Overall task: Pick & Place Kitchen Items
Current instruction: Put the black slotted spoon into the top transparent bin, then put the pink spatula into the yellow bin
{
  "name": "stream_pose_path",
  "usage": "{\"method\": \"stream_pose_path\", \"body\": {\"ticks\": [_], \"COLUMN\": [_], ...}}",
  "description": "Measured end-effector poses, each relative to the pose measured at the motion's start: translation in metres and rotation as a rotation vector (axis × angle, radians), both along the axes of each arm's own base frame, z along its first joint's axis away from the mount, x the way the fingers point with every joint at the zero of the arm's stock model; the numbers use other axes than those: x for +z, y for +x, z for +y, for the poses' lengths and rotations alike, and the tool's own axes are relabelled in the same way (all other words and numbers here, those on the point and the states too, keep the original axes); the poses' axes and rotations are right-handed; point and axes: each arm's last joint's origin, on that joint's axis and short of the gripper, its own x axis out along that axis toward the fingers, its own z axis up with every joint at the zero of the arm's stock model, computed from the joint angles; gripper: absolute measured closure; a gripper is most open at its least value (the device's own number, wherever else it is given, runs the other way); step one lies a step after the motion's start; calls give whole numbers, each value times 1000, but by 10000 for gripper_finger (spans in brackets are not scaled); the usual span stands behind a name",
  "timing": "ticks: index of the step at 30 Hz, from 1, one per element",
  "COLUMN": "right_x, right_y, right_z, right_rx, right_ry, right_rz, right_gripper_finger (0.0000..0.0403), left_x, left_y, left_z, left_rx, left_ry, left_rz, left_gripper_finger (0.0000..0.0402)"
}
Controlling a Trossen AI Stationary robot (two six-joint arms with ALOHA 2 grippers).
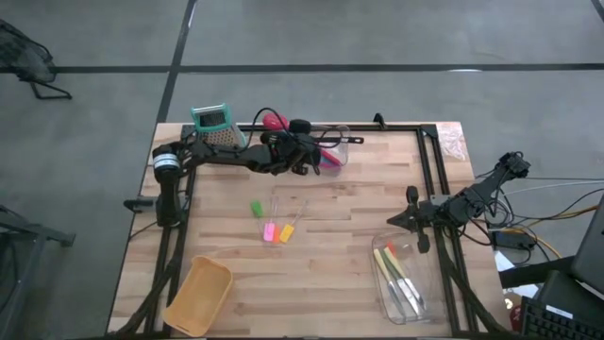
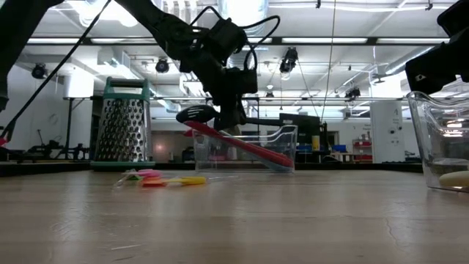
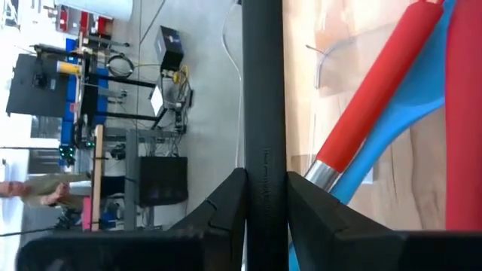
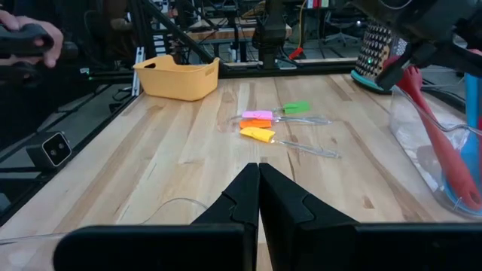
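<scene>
My left gripper [image 1: 307, 156] is over the clear bin [image 1: 347, 144] at the table's far middle, shut on a black ladle [image 2: 195, 114]. The ladle's handle passes between the fingers in the left wrist view [image 3: 265, 177]. A red-handled tool [image 2: 242, 145] and a blue spatula [image 3: 399, 128] lean in that bin. Small green [image 1: 256, 209], pink [image 1: 270, 230] and orange [image 1: 285, 232] pieces lie on the table's middle. My right gripper [image 1: 411, 215] is shut and empty at the right, also seen in the right wrist view [image 4: 258, 177]. My left gripper pinches the ladle's straight black handle [image 3: 263, 135] between its two fingers. The fingers come slanting down from the table's left and lie across the handle. The ladle is lifted clear and about level, with its bowl [image 2: 195, 114] toward the left, above the red tool.
A teal-topped metal grater [image 1: 215, 126] stands at the far left beside my left arm. A tan bin [image 1: 200, 295] is at the near left. A second clear bin [image 1: 404, 279] with yellow and green tools is at the near right. Bare wood lies around the small pieces.
</scene>
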Motion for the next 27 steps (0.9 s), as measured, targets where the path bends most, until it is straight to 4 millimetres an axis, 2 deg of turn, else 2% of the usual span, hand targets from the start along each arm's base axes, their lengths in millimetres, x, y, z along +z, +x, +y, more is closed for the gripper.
{"method": "stream_pose_path", "body": {"ticks": [20, 27], "right_x": [0, 0], "right_y": [0, 0], "right_z": [0, 0], "right_rx": [0, 0], "right_ry": [0, 0], "right_rz": [0, 0], "right_gripper_finger": [394, 394], "left_x": [1, 20], "left_y": [3, 2], "left_z": [-7, -22], "left_rx": [19, 135], "left_ry": [-30, 107], "left_rz": [-59, -48], "left_gripper_finger": [247, 245]}}
